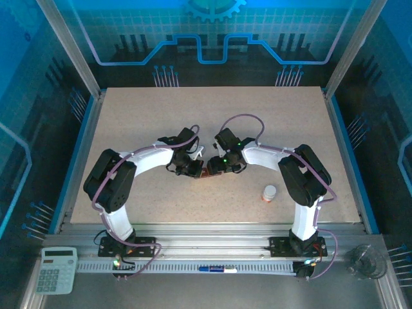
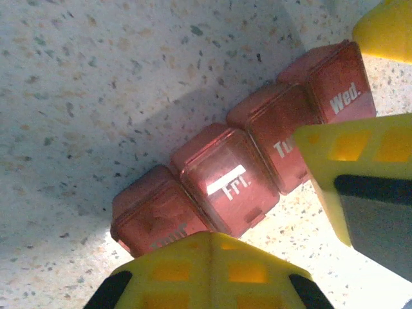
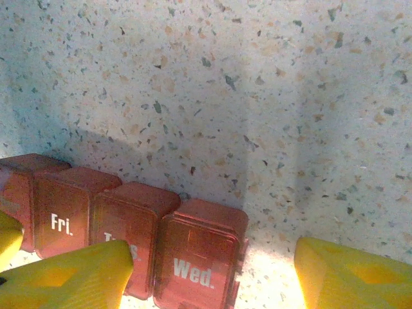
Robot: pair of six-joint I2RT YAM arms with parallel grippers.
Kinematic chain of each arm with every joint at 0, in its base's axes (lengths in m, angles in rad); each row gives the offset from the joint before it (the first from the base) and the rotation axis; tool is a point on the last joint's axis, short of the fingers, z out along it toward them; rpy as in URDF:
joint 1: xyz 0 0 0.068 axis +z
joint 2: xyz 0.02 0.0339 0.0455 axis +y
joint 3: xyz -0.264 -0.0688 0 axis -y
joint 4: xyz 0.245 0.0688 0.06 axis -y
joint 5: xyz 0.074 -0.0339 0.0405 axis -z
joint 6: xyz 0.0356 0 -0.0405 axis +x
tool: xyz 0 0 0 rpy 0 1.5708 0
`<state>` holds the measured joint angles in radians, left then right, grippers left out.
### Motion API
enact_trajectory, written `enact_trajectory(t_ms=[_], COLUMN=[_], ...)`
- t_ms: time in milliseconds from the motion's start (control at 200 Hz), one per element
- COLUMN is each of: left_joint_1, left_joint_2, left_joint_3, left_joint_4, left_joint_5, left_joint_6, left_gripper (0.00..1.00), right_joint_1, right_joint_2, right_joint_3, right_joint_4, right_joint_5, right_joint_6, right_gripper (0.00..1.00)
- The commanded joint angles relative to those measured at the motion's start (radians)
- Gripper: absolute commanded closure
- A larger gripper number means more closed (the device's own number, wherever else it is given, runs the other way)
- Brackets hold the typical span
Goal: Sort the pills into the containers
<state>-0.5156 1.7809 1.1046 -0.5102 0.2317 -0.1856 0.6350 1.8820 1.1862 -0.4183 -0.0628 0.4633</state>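
Observation:
The containers (image 2: 228, 183) are a reddish-brown strip of four lidded compartments lying on the speckled table, with all lids down and labels "Fri." and "Wed." readable. In the top view the containers (image 1: 203, 170) sit mid-table between both grippers. My left gripper (image 2: 212, 237) is shut, its yellow fingertips together over the strip's near end compartment; I cannot tell if they touch it. My right gripper (image 3: 212, 277) is open and straddles the "Wed." end of the containers (image 3: 196, 254), with its left finger (image 3: 71, 277) over the neighbouring compartment. From above, the left gripper (image 1: 192, 168) and right gripper (image 1: 217, 166) almost meet.
A small white bottle with an orange band (image 1: 269, 192) stands on the table inside the bend of the right arm. The right gripper's yellow finger (image 2: 360, 167) crowds the left wrist view. A calculator (image 1: 55, 270) lies off the table at the front left.

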Motion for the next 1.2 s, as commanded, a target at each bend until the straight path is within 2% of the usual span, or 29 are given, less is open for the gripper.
enact_trajectory(t_ms=[0, 270, 440, 540, 580, 600, 605, 610, 625, 785, 936, 1196], left_joint_1=[-0.006, 0.002, 0.05, 0.092, 0.107, 0.115, 0.117, 0.117, 0.123, 0.186, 0.281, 0.411], left_joint_2=[-0.068, -0.238, -0.38, -0.471, -0.505, -0.521, -0.526, -0.53, -0.54, -0.629, -0.702, -0.759], left_joint_3=[0.044, 0.085, 0.045, -0.012, -0.039, -0.053, -0.057, -0.06, -0.072, -0.215, -0.391, -0.6], left_joint_4=[0.028, 0.119, 0.222, 0.306, 0.34, 0.358, 0.364, 0.369, 0.383, 0.555, 0.767, 0.888], left_joint_5=[-0.045, -0.153, -0.229, -0.264, -0.285, -0.297, -0.3, -0.302, -0.308, -0.379, -0.367, -0.318], left_joint_6=[-0.01, 0.003, 0.021, 0.055, 0.077, 0.088, 0.091, 0.094, 0.101, 0.19, 0.216, 0.207], left_gripper=[1.0, 0.93, 0.76, 0.56, 0.36, 0.2, 0.11, 0.06, 0.02, 0.01, 0.01, 0.01], right_joint_1=[-0.014, -0.078, -0.163, -0.231, -0.261, -0.276, -0.28, -0.283, -0.293, -0.413, -0.487, -0.604], right_joint_2=[0.04, -0.096, -0.225, -0.322, -0.362, -0.377, -0.382, -0.387, -0.4, -0.499, -0.563, -0.657], right_joint_3=[0.007, 0.112, 0.131, 0.1, 0.081, 0.073, 0.071, 0.069, 0.063, -0.006, -0.082, -0.359], right_joint_4=[-0.064, -0.123, -0.138, -0.113, -0.099, -0.094, -0.093, -0.092, -0.088, -0.048, 0.011, 0.33], right_joint_5=[0.01, -0.047, -0.07, -0.069, -0.063, -0.059, -0.059, -0.058, -0.055, -0.014, 0.139, 0.321], right_joint_6=[0.002, -0.015, -0.023, -0.031, -0.036, -0.039, -0.04, -0.041, -0.043, -0.072, -0.092, -0.119], right_gripper=[0.3, 0.26, 0.21, 0.14, 0.09, 0.02, 0.01, 0.0, 0.0, 0.0, 0.0, 0.0])
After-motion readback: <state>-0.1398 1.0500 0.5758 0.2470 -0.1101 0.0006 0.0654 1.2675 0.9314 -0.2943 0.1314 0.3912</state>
